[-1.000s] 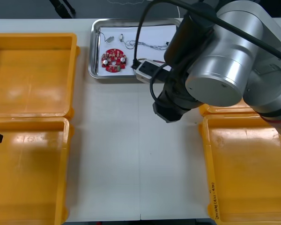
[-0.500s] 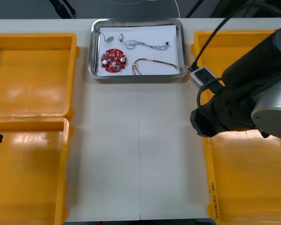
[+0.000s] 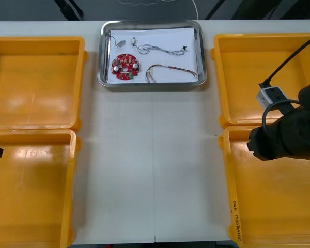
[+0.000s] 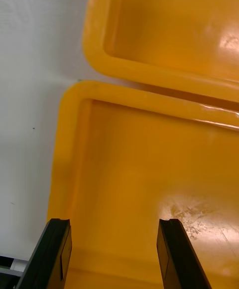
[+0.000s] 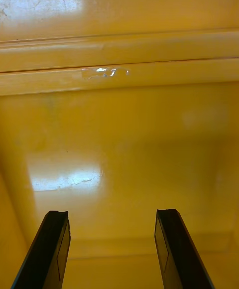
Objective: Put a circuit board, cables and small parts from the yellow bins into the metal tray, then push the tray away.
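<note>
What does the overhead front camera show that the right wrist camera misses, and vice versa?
Front view: the metal tray holding a red circuit board, cables and small metal parts, plus the left yellow bins. Right wrist view: the right pincer, open, above the near right bin. Both: that bin, the far right bin and the table.

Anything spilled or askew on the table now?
Nothing stands out: round red circuit board, cables and small metal parts lie inside the metal tray; left gripper and right gripper hang open over yellow bins.

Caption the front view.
Tray holds circuit board, cables, small parts; right gripper open over near right bin, left gripper over near left bin.
</note>
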